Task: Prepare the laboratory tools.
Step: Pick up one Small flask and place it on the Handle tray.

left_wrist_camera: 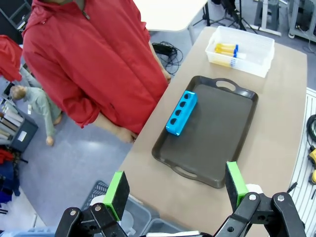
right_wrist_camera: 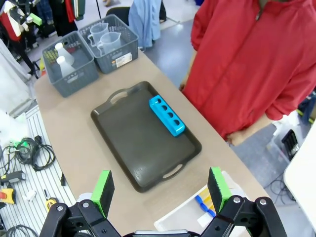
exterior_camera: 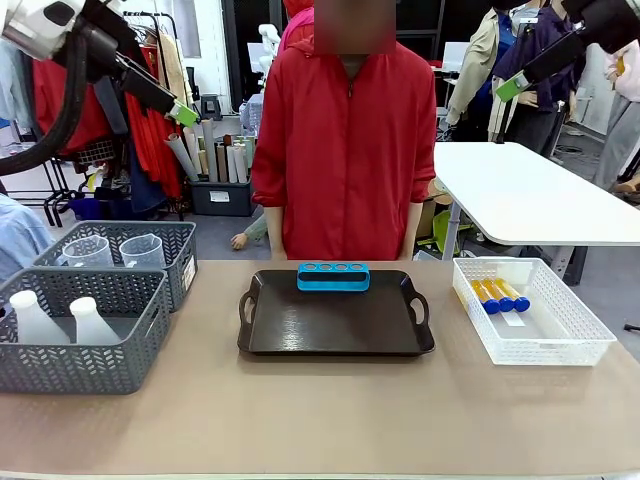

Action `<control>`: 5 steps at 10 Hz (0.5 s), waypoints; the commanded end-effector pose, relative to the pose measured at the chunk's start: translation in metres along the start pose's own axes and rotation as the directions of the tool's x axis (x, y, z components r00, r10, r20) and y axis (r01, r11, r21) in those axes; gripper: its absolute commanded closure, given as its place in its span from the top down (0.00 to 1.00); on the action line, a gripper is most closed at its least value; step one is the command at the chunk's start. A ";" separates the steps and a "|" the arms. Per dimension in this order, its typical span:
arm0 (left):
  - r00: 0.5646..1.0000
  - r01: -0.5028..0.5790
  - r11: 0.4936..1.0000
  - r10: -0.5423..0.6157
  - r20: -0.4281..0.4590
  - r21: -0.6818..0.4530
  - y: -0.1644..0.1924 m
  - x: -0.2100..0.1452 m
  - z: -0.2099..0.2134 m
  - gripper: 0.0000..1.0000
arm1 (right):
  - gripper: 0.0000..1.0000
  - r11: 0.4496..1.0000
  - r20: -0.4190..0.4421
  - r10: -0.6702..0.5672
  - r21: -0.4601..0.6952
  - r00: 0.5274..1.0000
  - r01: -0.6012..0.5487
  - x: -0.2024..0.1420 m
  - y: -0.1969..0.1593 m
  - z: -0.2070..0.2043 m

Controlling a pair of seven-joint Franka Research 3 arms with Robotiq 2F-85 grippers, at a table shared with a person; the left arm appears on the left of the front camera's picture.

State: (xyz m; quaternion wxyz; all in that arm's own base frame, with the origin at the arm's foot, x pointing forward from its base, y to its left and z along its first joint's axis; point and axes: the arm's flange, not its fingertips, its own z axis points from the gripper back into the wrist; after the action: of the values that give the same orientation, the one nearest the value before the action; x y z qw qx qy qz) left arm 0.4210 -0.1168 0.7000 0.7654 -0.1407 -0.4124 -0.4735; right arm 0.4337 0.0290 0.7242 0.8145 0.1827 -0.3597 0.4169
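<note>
Left gripper (left_wrist_camera: 175,182), right gripper (right_wrist_camera: 160,182): wide open, empty. Tubes (exterior_camera: 500,295) at three o'clock of tray (exterior_camera: 330,325); best gripped mid-body, stood in rack (exterior_camera: 333,277).

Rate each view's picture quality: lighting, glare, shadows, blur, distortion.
Front view: even indoor light, sharp, faint shadows; the glossy dark tray carries a soft sheen and mirrors the blue rack. Left wrist view: wide-angle, the table slants diagonally; the open left gripper is in focus. Right wrist view: same slanted framing, open right gripper sharp, no strong glare.
</note>
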 end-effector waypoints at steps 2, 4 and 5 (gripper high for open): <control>1.000 -0.007 1.000 0.008 0.004 -0.005 0.000 0.000 0.000 1.00 | 1.00 1.000 -0.003 0.006 0.001 1.000 -0.006 0.001 0.001 0.000; 1.000 -0.007 1.000 0.008 0.004 -0.005 0.000 0.000 0.000 1.00 | 1.00 1.000 -0.003 0.006 0.001 1.000 -0.006 0.001 0.001 0.000; 1.000 -0.007 1.000 0.008 0.004 -0.005 0.000 0.000 0.000 1.00 | 1.00 1.000 -0.003 0.006 0.001 1.000 -0.006 0.001 0.001 0.000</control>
State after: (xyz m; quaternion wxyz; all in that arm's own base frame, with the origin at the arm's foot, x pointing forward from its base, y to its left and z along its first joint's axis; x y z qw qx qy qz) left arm 0.4205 -0.1192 0.6999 0.7662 -0.1372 -0.4113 -0.4743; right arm 0.4330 0.0306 0.7244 0.8159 0.1786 -0.3582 0.4172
